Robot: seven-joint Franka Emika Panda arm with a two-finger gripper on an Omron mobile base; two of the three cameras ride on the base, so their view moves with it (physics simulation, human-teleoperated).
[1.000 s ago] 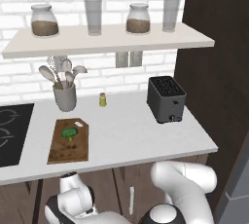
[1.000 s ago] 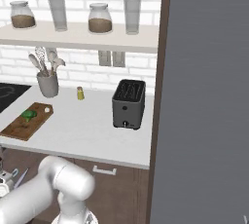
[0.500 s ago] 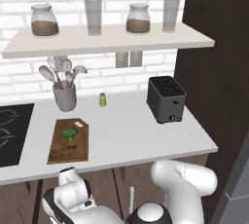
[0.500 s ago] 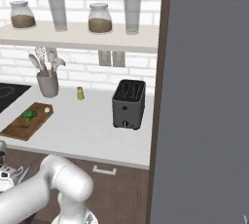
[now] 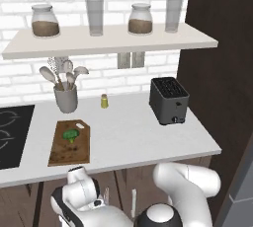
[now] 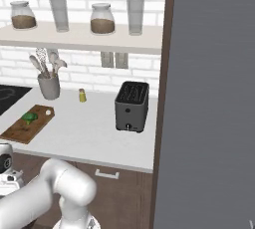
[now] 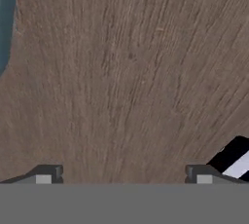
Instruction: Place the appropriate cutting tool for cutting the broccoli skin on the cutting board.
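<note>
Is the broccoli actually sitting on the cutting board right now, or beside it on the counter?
Touching. In the left base view the broccoli lies on the cutting board, near its far end, brown wood showing all round it. The right base view agrees.

My own fingertips showed just as two small stubs at the bottom of the hand view, the rest of them cut off. Something black and white poked in at the lower right edge there; I could not tell what it was. The black cooktop at the counter's left end ran off the picture's left edge. The utensils in the grey holder included pale spoons and a whisk.
</note>
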